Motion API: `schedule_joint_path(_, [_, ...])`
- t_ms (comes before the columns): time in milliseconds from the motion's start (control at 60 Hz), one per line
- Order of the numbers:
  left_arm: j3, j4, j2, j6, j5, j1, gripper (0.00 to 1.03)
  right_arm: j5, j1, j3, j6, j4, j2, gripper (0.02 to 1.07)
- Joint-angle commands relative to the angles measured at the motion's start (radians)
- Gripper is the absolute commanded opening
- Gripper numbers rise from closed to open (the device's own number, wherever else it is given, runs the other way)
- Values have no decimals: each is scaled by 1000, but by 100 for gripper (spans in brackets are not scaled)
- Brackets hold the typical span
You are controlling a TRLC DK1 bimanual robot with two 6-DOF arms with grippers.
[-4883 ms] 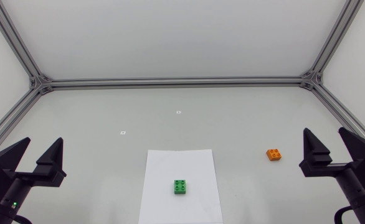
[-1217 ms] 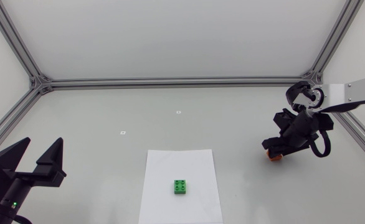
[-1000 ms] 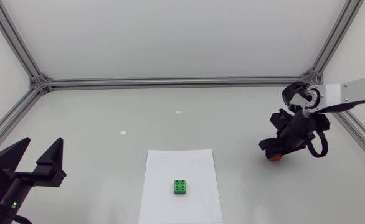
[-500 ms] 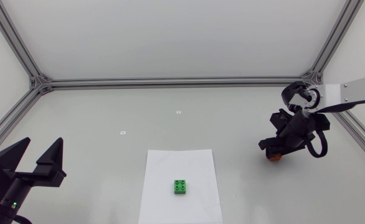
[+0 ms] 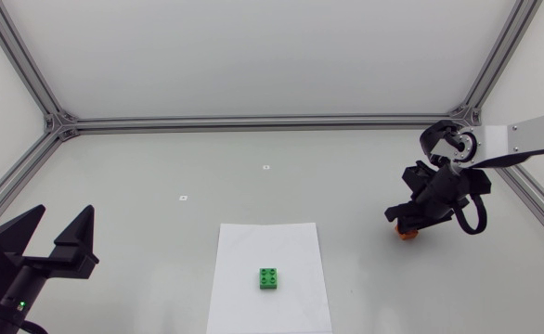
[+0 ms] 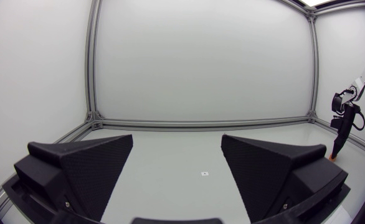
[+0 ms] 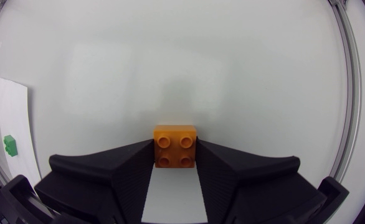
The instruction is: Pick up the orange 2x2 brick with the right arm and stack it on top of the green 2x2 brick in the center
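- The left gripper (image 5: 65, 221) sits at the near left corner of the counter (image 5: 253, 153). Its two wedge fingers are spread wide with nothing between them, and in its own wrist view the left gripper (image 6: 176, 163) looks across bare counter.
- A white sheet of paper (image 5: 267, 243) lies flat at the near middle of the counter.
- The green 2x2 brick (image 5: 270, 278) stands on that sheet, studs up, toward its near end. Nothing is on top of it, and it is well apart from both grippers.
- Farther back and to the right, the right arm comes in from the right edge and bends down to the counter. The right gripper (image 5: 405, 224) points down over the orange 2x2 brick (image 5: 407, 234).
- In the right wrist view, the right gripper (image 7: 175, 149) has both fingers pressed against opposite sides of the orange 2x2 brick (image 7: 175, 146), studs facing the camera. I cannot tell whether the brick is off the surface.
- From there the paper (image 7: 11, 112) and green brick (image 7: 9, 145) show far off to one side.
- Two small white markers (image 5: 184, 198) (image 5: 265, 167) lie on the counter beyond the sheet.
- An aluminium frame rail (image 5: 253, 122) runs along the far edge.
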Motion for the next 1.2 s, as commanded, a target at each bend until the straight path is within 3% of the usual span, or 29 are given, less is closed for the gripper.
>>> schedule_joint_path(0, [-41, -15, -8, 13, 4, 3, 99, 6, 6, -28, 19, 5, -2, 39])
schedule_joint_path(283, [-41, -15, -8, 13, 4, 3, 99, -9, 47, -51, -47, -49, -149, 29])
schedule_joint_path(483, [-41, -15, -8, 13, 4, 3, 99, -49, 128, -70, -129, -102, -314, 8])
schedule_joint_path(717, [-41, -13, -8, 13, 4, 3, 99, 15, 334, -114, -192, -132, -469, 8])
schedule_joint_path(800, [-41, -15, -8, 13, 4, 3, 99, 83, 441, -128, -225, -147, -483, 8])
schedule_joint_path(1183, [-41, -13, -8, 13, 4, 3, 99, 94, 840, -139, -256, -182, -463, 8])
